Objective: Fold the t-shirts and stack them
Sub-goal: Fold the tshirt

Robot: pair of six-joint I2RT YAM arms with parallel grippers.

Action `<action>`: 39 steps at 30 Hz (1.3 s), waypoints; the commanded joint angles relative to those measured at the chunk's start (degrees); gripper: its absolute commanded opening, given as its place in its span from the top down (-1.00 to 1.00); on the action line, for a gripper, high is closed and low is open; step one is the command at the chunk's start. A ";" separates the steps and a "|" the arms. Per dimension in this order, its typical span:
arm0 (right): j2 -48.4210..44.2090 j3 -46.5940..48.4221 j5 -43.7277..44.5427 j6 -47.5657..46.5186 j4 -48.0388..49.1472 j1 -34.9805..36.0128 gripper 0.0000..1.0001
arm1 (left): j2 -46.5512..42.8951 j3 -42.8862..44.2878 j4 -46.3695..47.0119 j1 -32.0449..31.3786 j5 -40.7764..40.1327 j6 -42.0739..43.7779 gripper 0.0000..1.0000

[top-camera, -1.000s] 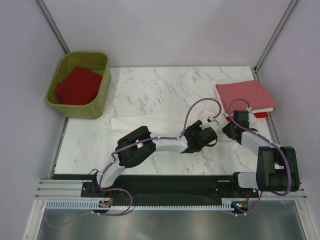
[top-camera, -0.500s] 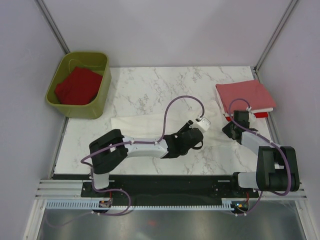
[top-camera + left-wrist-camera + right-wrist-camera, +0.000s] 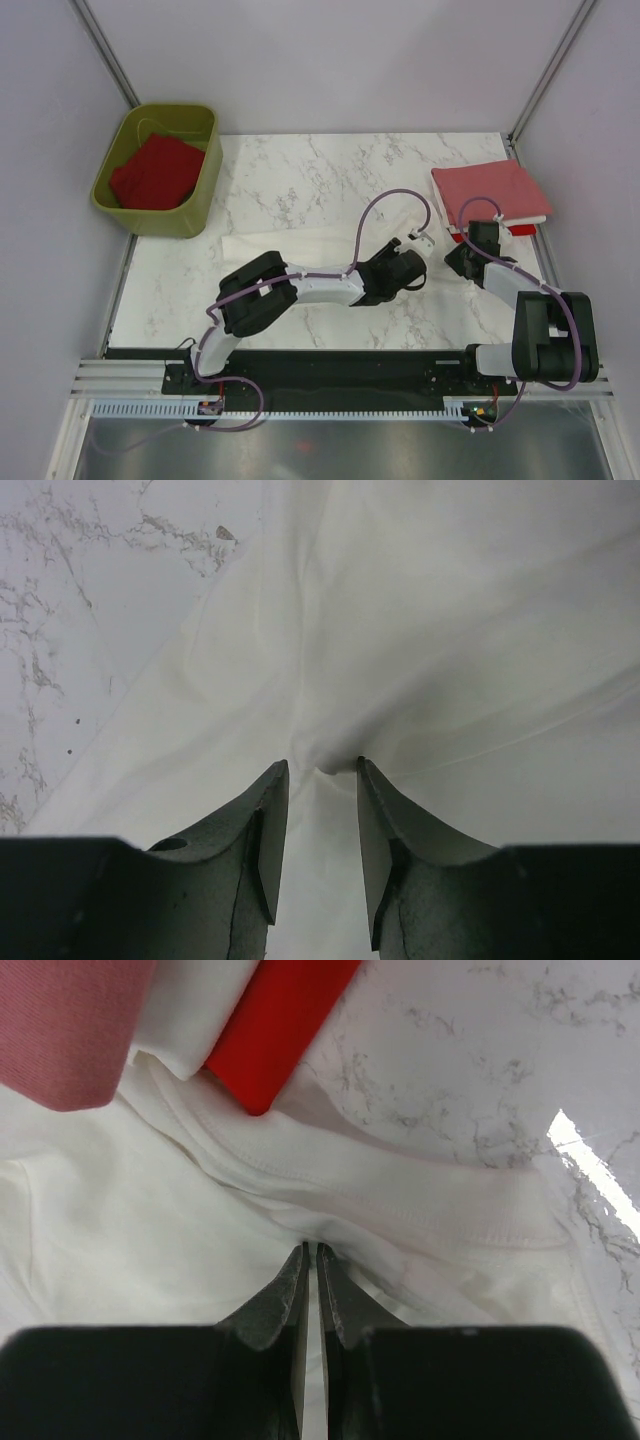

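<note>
On the tabletop (image 3: 300,170), left tool (image 3: 320,767) stands half-open astride a pucker of white t-shirt (image 3: 450,630); right tool (image 3: 311,1250) pinches its hem, nearly closed.

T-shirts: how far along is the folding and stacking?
Done: folded stack at right, pink on top. In hand: white shirt spread out; right gripper pinches its edge, left gripper open over a pucker. Left: fold and stack it, then the red shirt in the tub.
</note>
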 commanded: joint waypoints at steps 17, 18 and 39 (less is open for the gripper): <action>1.80 -1.39 -0.99 -1.44 -0.69 -0.66 0.71 | 1.27 3.68 0.16 3.45 1.40 1.01 0.20; 1.89 -1.30 -0.91 -1.53 -0.60 -0.66 0.71 | 1.27 3.59 0.61 3.45 1.84 1.19 0.20; 2.42 -1.30 -2.05 -1.79 -0.25 -1.01 0.72 | -7.69 -7.21 10.90 3.36 14.57 -1.18 0.18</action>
